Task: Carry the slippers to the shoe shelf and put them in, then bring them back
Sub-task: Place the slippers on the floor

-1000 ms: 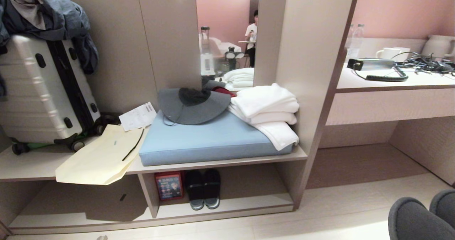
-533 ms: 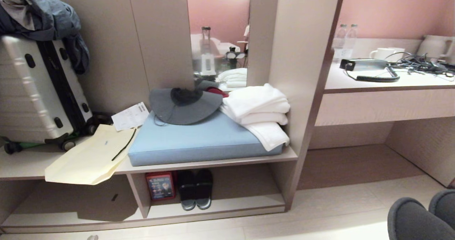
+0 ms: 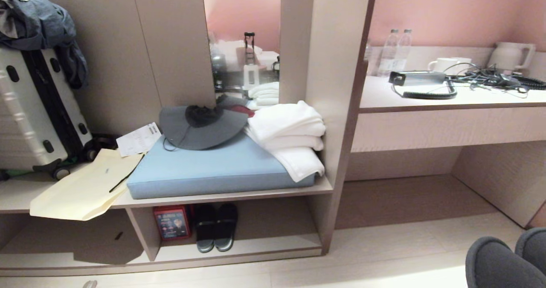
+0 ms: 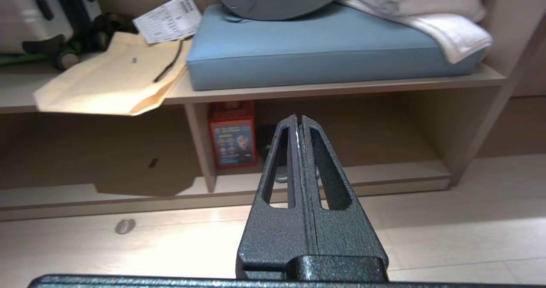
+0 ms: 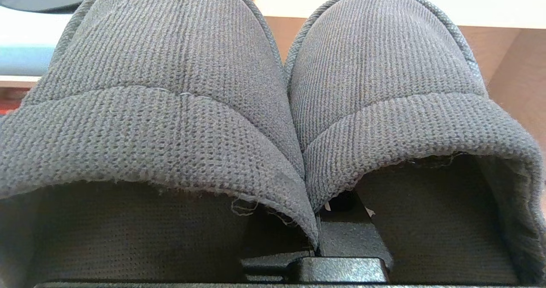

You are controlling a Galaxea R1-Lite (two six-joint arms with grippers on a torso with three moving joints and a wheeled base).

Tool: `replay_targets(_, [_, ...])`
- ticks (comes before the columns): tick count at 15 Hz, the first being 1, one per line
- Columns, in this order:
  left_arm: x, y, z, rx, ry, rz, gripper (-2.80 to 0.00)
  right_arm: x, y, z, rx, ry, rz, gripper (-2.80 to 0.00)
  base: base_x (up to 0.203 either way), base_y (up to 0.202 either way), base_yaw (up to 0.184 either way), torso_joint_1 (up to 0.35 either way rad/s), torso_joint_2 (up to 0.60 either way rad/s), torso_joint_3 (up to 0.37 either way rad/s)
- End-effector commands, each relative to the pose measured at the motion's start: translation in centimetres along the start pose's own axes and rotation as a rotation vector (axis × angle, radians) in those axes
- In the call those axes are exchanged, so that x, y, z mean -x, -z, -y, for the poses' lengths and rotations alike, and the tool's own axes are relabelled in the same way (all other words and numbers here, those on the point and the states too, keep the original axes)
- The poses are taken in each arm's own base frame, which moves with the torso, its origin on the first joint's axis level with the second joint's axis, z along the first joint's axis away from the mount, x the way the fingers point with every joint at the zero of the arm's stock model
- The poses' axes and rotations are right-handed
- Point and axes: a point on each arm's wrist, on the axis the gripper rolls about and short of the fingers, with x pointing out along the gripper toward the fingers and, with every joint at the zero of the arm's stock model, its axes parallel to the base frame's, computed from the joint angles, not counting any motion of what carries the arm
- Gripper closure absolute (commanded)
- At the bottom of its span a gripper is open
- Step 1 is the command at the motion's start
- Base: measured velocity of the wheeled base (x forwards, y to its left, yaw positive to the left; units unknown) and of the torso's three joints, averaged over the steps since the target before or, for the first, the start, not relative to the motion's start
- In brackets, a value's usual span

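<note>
In the head view, the slippers (image 3: 507, 260) showed as two grey rounded toes in the lower right corner. The shoe shelf (image 3: 273, 246) sat lower left of centre, so it lay well apart from them, across bare floor. Its right bay already held a red box (image 3: 172, 222) and a chunkier dark pair (image 3: 215, 228), leaving free board beside them towards the side wall. In the left wrist view, the left gripper (image 4: 298, 121) was pressed shut on nothing, with that same bay straight beyond its tips. In the right wrist view, the right gripper (image 5: 346, 232) was clamped on the inner edges of the slippers, side by side, long axes running away from the claw, toes leading. The right arm looked the one to deliver.
</note>
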Motion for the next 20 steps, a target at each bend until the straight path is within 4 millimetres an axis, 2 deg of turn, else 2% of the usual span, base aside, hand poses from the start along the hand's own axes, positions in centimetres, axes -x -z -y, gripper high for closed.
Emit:
replay_targets(1, [-0.01,0.00,0.00,0.001,-0.001,-0.001,0.00,0.00,0.00,0.00,0.001,-0.001,0.000,0.00,0.000,-0.192,0.004,0.002,0.01,0.002])
replay_targets(20, [0.00,0.02,0.00,-0.001,-0.001,-0.005,0.00,0.00,0.00,0.00,0.001,-0.001,0.000,0.00,0.000,-0.196,0.002,0.002,0.00,0.003])
